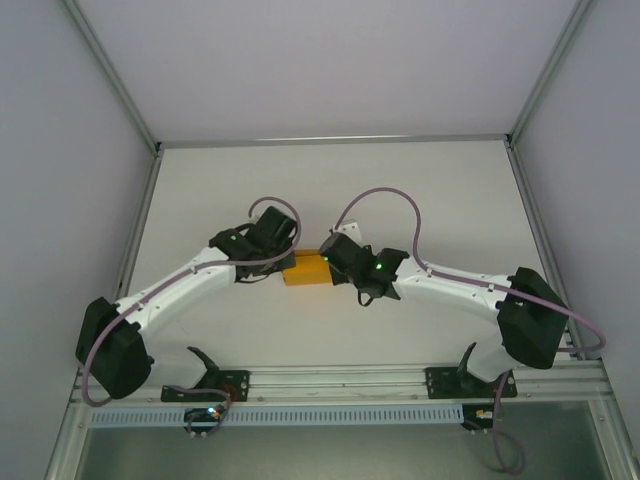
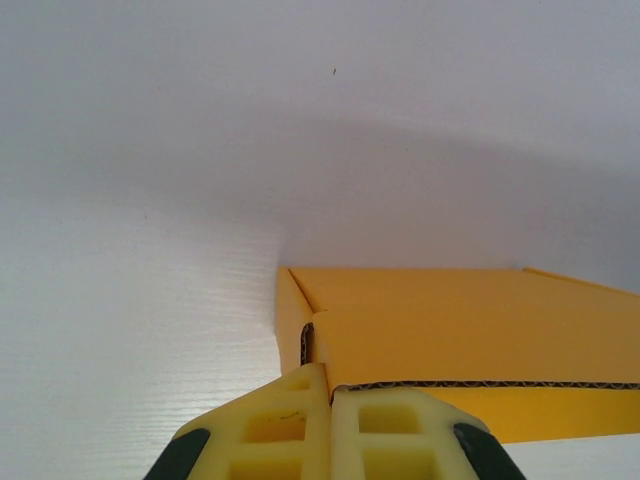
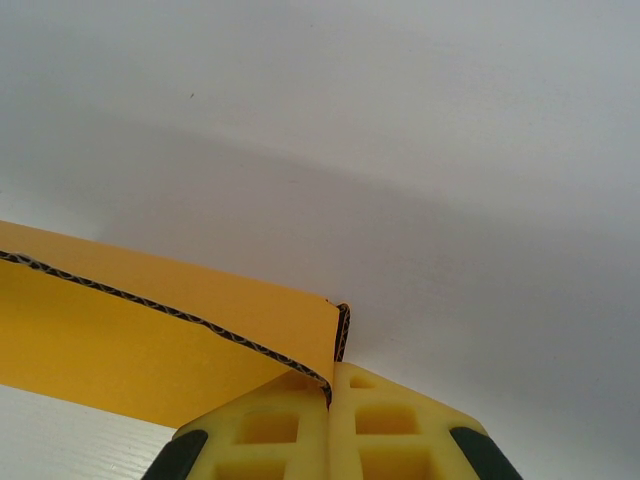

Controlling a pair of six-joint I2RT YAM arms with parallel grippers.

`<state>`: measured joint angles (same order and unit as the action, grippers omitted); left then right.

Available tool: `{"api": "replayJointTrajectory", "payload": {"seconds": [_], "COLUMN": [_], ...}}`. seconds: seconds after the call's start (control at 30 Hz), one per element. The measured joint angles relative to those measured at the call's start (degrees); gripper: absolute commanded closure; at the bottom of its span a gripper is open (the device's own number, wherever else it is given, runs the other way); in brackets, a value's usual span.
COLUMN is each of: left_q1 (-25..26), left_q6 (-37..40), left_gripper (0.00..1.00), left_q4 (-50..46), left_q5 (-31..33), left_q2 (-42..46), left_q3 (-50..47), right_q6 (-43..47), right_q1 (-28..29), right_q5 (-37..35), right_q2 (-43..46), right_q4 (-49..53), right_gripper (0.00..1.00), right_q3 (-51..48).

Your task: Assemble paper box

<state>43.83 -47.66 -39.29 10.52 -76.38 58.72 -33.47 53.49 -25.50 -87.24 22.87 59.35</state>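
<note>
The paper box (image 1: 306, 270) is a small orange-yellow rectangular box, sitting mid-table between my two arms. My left gripper (image 1: 276, 262) meets its left end and my right gripper (image 1: 336, 262) its right end. In the left wrist view the yellow fingers (image 2: 290, 420) are pressed together, with the box's (image 2: 470, 330) corrugated corner edge running into the seam of the left gripper (image 2: 330, 388). The right wrist view is much the same: the right gripper (image 3: 329, 385) is shut, pinching a corner wall of the box (image 3: 120, 340). The box's far side is hidden.
The white table (image 1: 330, 190) stretches bare behind the box to the back wall. Grey enclosure walls with metal posts (image 1: 110, 75) stand left and right. An aluminium rail (image 1: 340, 380) carrying the arm bases runs along the near edge.
</note>
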Motion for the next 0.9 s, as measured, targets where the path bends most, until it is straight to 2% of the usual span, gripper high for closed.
{"api": "replayJointTrajectory", "payload": {"seconds": [0.5, 0.9], "left_q1": [0.1, -0.7], "left_q6": [11.9, 8.4], "left_gripper": [1.0, 1.0], "left_q4": [-1.0, 5.4], "left_q5": [1.0, 0.0], "left_q2": [0.0, 1.9], "left_q3": [-0.1, -4.0], "right_q6": [0.6, 0.6], "right_q1": [0.0, 0.0], "right_q5": [-0.5, -1.3], "right_q2": [0.0, -0.7], "right_q4": [-0.1, -0.7], "right_gripper": [1.0, 1.0], "right_q3": [-0.1, 0.1]}}
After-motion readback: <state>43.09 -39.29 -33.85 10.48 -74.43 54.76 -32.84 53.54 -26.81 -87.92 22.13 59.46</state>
